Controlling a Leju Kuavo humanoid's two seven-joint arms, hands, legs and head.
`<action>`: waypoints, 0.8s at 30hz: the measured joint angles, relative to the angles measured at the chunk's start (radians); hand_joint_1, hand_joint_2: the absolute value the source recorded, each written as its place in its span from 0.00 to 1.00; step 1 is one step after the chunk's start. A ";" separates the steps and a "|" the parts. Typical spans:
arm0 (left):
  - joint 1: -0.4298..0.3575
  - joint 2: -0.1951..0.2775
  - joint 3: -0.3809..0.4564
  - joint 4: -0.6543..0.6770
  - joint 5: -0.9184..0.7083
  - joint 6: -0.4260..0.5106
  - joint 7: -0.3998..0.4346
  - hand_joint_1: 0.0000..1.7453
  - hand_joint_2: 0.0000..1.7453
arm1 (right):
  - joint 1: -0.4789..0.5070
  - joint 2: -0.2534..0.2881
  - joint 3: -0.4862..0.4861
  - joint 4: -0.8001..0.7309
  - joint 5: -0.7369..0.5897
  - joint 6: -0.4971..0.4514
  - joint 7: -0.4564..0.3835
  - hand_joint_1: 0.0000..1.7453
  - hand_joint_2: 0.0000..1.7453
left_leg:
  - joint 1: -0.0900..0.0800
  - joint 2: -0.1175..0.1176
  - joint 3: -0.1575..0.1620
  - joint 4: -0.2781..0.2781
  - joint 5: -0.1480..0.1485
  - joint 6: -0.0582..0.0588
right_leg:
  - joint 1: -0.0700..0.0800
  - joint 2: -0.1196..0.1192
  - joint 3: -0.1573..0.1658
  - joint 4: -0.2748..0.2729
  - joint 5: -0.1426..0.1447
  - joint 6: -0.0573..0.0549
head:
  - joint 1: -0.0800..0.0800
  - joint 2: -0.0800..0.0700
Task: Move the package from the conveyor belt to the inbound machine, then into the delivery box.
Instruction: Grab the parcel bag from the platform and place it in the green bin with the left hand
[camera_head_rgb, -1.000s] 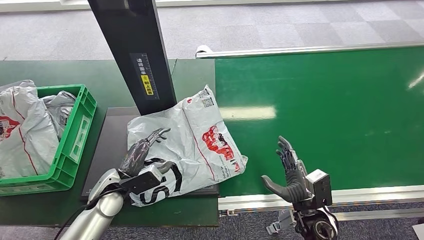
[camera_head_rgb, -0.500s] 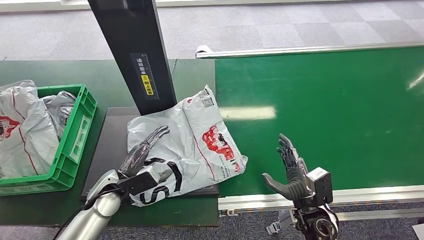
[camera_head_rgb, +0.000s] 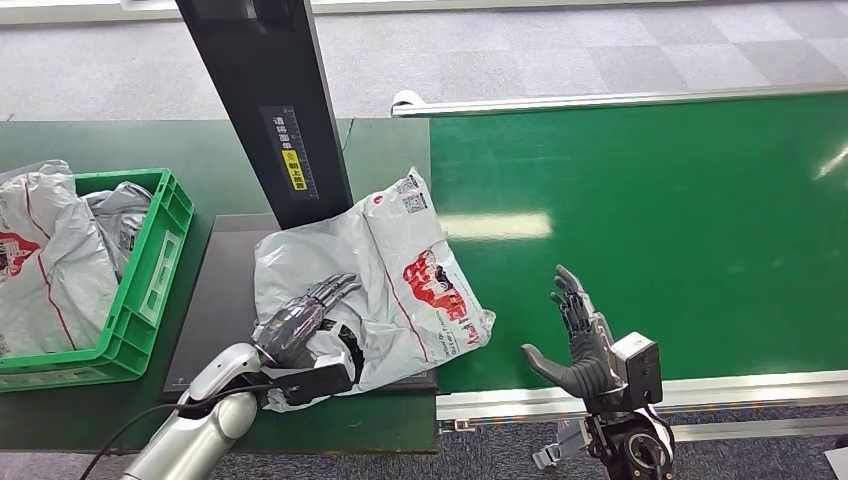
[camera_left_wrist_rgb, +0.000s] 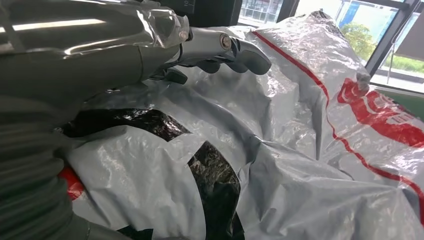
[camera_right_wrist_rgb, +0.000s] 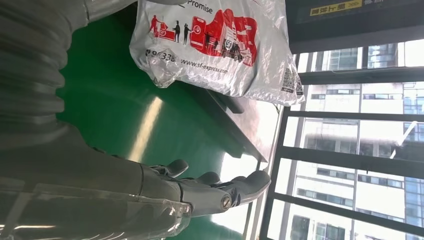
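One crinkled glossy plastic package (camera_head_rgb: 400, 275)

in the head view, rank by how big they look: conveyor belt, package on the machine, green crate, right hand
1. conveyor belt
2. package
3. green crate, cut off by the frame edge, so close to the package
4. right hand

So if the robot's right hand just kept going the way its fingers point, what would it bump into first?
Probably nothing. The right hand is open over the green conveyor belt, fingers pointing up along it. The package lies off to its left side. Depth is hard to judge.
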 joint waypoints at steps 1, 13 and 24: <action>-0.003 -0.001 -0.002 0.006 -0.008 0.003 0.004 0.00 1.00 | 0.000 0.001 0.000 0.000 0.000 0.000 0.000 0.00 1.00 | 0.000 0.000 0.000 0.000 0.000 0.000 | 0.000 0.000 0.000 0.000 0.000 0.000 | 0.000 0.000; -0.027 -0.010 -0.014 0.073 -0.004 -0.012 -0.019 0.85 1.00 | -0.001 0.004 0.001 0.000 0.001 -0.001 0.001 0.00 1.00 | 0.000 0.000 0.001 0.000 0.000 0.000 | 0.000 0.000 0.001 0.000 0.000 0.000 | 0.000 0.000; -0.065 -0.018 -0.014 0.109 0.016 -0.037 -0.034 0.88 1.00 | -0.004 0.004 0.001 0.000 0.000 -0.003 0.005 0.00 1.00 | 0.000 0.000 0.002 0.000 0.000 0.000 | 0.000 0.000 0.002 0.000 0.000 0.000 | 0.000 0.000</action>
